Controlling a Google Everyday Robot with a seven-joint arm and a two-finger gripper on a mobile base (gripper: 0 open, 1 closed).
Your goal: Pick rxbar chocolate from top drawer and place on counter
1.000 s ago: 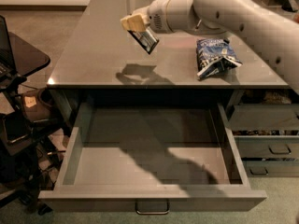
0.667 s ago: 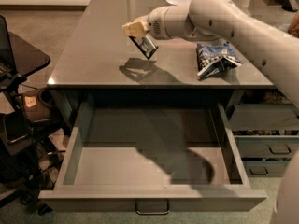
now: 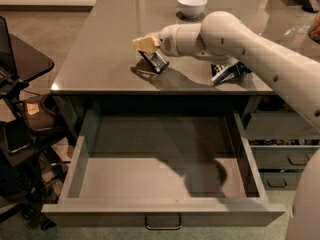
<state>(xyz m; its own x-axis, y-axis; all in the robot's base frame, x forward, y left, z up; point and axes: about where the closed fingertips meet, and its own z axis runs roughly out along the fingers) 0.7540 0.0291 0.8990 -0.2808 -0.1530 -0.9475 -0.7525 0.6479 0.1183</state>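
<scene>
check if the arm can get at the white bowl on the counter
Probably not yet: the tool, low over the counter near its front edge, is shut on the rxbar chocolate. Only bare counter separates it from the white bowl.

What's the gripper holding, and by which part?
The gripper holds the rxbar chocolate by its upper end. The bar hangs tilted, low over the counter.

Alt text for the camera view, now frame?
The pincer holds the rxbar tilted, low over the counter near its front edge, beyond the open top drawer. A chip bag lies partly behind the arm, and a white bowl sits farther back.
</scene>
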